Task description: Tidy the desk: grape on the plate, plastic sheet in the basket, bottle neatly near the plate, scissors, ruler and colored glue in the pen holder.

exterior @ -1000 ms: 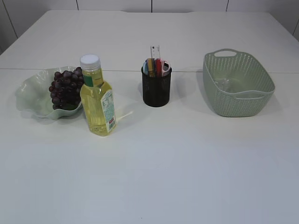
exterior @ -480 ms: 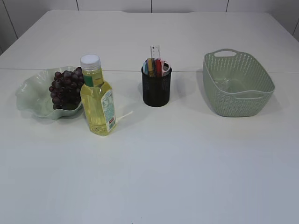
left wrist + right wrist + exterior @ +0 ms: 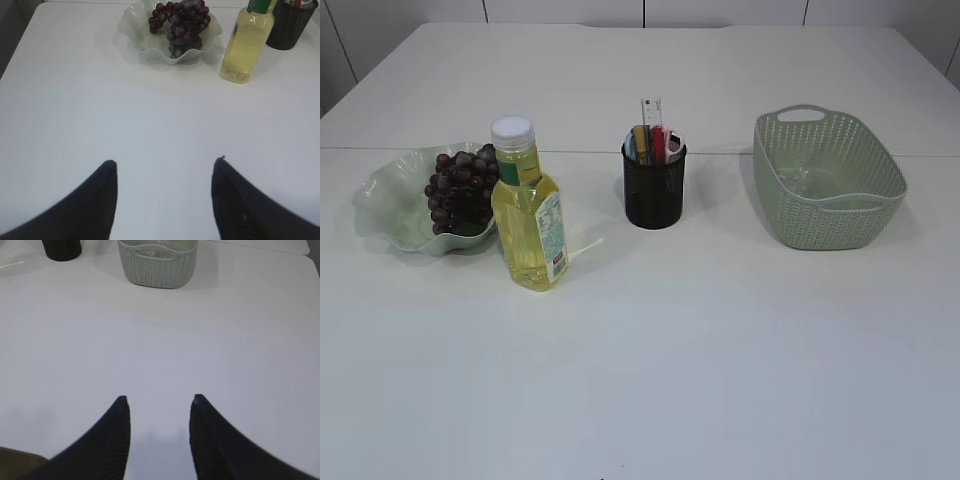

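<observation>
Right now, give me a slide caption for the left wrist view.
Open left gripper hovers over bare table, facing grapes on the plate with the bottle upright beside it.

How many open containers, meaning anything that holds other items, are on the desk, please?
3: the plate at left holding the grape bunch, the pen holder in the middle with stationery standing inside, and the basket at right.
</observation>
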Controlling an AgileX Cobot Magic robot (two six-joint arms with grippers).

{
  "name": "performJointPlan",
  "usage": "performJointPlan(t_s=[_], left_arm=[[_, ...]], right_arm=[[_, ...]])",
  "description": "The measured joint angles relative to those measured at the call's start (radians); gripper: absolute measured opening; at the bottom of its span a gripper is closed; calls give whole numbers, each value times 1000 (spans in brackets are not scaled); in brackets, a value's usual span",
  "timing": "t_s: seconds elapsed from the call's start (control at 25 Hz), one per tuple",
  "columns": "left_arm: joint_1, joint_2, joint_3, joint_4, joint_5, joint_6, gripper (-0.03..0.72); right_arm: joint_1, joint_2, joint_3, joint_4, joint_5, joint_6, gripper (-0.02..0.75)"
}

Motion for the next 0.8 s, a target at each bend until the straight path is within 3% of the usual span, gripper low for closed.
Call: performJointPlan(t_s=[0.24, 0.52, 0.8], left_arm=[[6, 0, 0, 0, -2, 0, 435], [68, 0, 0, 0, -4, 0, 435], [70, 0, 0, 2, -4, 0, 435]], right_arm=[[-7, -2, 0, 0, -2, 0, 316], [-71, -3, 0, 0, -4, 0, 313], [-72, -3, 0, 39, -4, 46, 313]])
